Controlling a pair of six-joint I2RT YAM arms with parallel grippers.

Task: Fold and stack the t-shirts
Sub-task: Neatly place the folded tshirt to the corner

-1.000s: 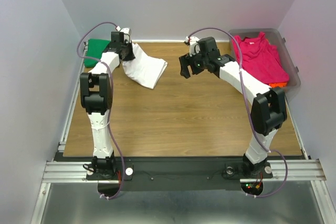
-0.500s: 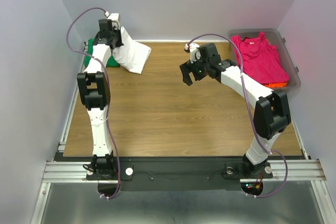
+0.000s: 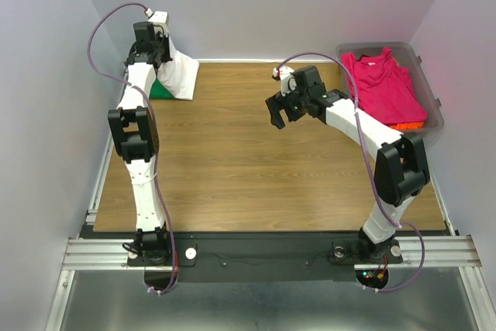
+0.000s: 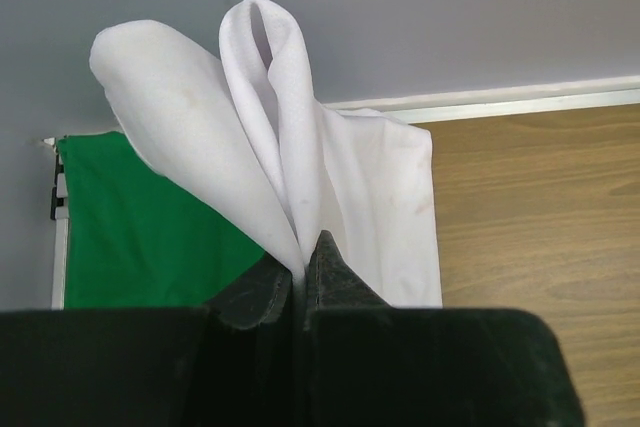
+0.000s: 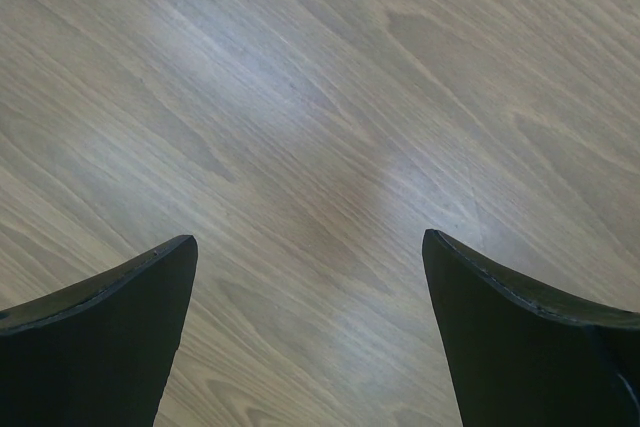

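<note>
Hanging from the left end effector (image 4: 303,265), which is pinched shut on its fold, the white t-shirt (image 4: 290,147) is held partly over the green t-shirt (image 4: 140,237) at the desk's (image 3: 263,160) far left corner. The pink t-shirt (image 3: 384,87) is piled in the tub (image 3: 431,106) at far right. The right end effector (image 5: 310,247) is held wide open and empty over bare desk.

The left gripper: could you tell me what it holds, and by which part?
The left gripper pinches the white t-shirt by a bunched fold of cloth.
</note>
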